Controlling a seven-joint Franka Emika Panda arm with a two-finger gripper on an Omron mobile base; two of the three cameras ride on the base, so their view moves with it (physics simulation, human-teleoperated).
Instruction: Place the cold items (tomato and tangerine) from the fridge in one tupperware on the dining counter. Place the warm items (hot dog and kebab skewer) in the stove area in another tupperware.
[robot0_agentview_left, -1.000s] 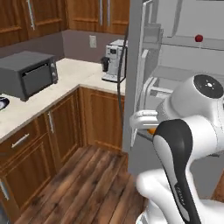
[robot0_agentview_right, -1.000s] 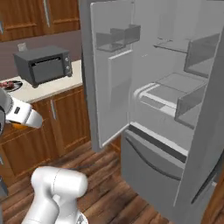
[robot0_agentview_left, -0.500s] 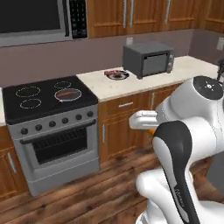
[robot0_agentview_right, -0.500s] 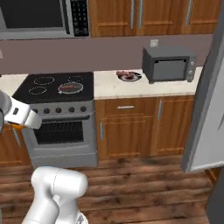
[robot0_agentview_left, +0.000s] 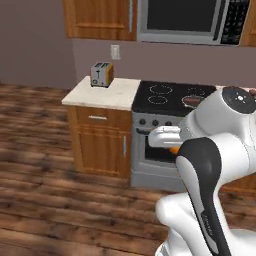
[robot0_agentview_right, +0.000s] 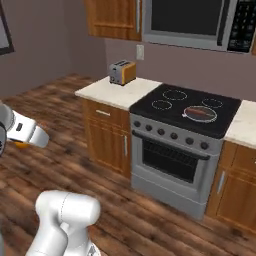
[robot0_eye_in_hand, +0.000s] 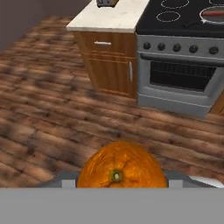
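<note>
Now we carry the tangerine (robot0_eye_in_hand: 122, 166) low at the bottom centre of the hand view, our gripper (robot0_eye_in_hand: 122, 181) clenched around it, its stem scar facing the camera. Beyond it runs the wood floor (robot0_eye_in_hand: 52, 109), then the silver range of the stove area (robot0_agentview_right: 185, 150) at centre right of the right base view, a pan (robot0_agentview_right: 200, 113) with something reddish on a front burner. Farther back, a toaster (robot0_agentview_right: 122, 72) stands on the pale counter (robot0_agentview_right: 117, 92) at upper left of centre, below and left of the microwave (robot0_agentview_left: 192, 20). A second ago both base views faced the open fridge; since then the base has swung past it. We judge the fruit is out of cold storage and bound for the dining counter.
</note>
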